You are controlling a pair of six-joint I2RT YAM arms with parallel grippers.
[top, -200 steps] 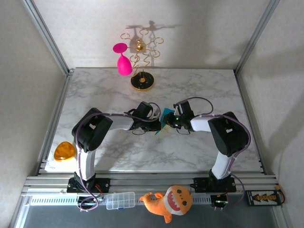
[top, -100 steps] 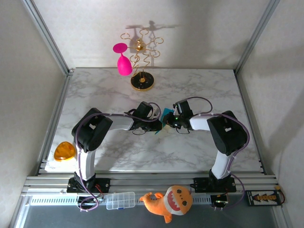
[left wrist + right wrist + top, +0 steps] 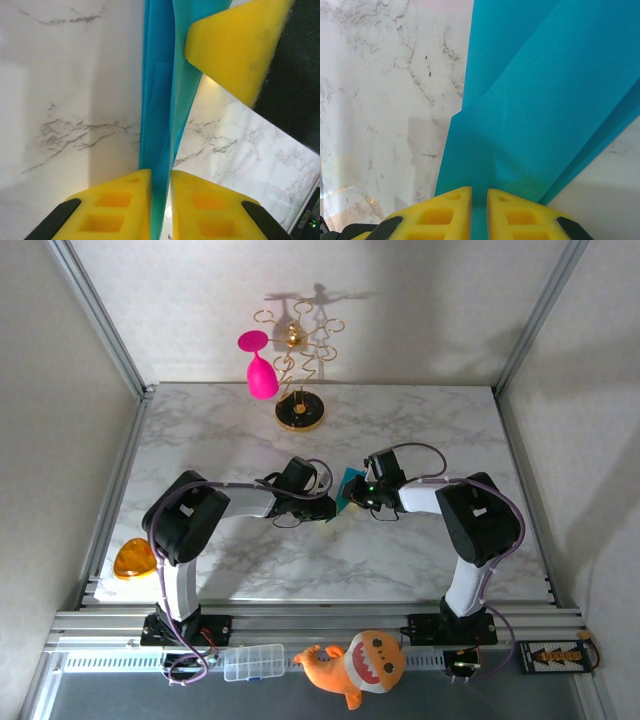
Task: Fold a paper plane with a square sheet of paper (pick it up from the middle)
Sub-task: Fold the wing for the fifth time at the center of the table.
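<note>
The turquoise paper point(image 3: 349, 490) is folded into layers and held up on edge over the middle of the table, between the two grippers. In the right wrist view my right gripper point(image 3: 479, 190) is shut on the lower edge of the paper point(image 3: 545, 100), whose folded flaps spread away above the fingers. My left gripper point(image 3: 160, 172) straddles the paper's narrow folded edge point(image 3: 157, 100); its jaws stand slightly apart, with a thin gap showing beside the paper. The right gripper's yellow finger point(image 3: 235, 45) shows on the far side. From above, the left gripper point(image 3: 330, 502) and right gripper point(image 3: 358, 495) nearly meet.
A gold stand point(image 3: 299, 412) with a pink goblet point(image 3: 261, 375) hanging on it stands at the back of the marble table point(image 3: 420, 420). An orange dome point(image 3: 135, 558) lies at the left edge. An orange plush toy point(image 3: 355, 665) and a clear box point(image 3: 254, 662) sit on the front rail.
My left gripper's jaws have eased apart from the paper and the left arm's elbow has shifted slightly left. The right gripper keeps its grip; the paper has barely moved.
</note>
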